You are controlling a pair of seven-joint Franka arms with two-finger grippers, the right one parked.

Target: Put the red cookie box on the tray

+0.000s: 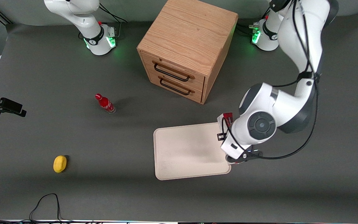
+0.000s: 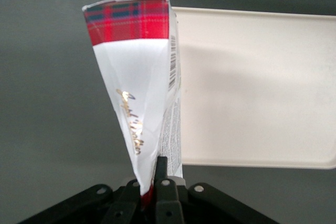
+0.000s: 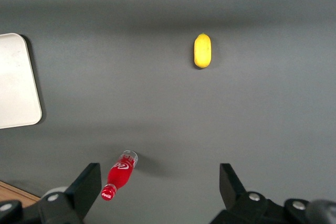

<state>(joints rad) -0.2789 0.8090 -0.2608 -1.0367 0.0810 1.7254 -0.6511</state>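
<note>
Wooden drawer cabinet (image 1: pixel 187 46) with two black-handled drawers stands on the grey table (image 1: pixel 42 77). Small red bottle (image 1: pixel 105 103) lies nearer the front camera, toward the parked arm's end. Yellow lemon-like object (image 1: pixel 60 164) nearer still; black cable (image 1: pixel 47 203) loops at the table edge.

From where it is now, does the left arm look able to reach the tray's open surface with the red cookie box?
Probably yes. The gripper is shut on the red cookie box right at the tray edge toward the working arm's end, and nothing lies on the tray.
</note>
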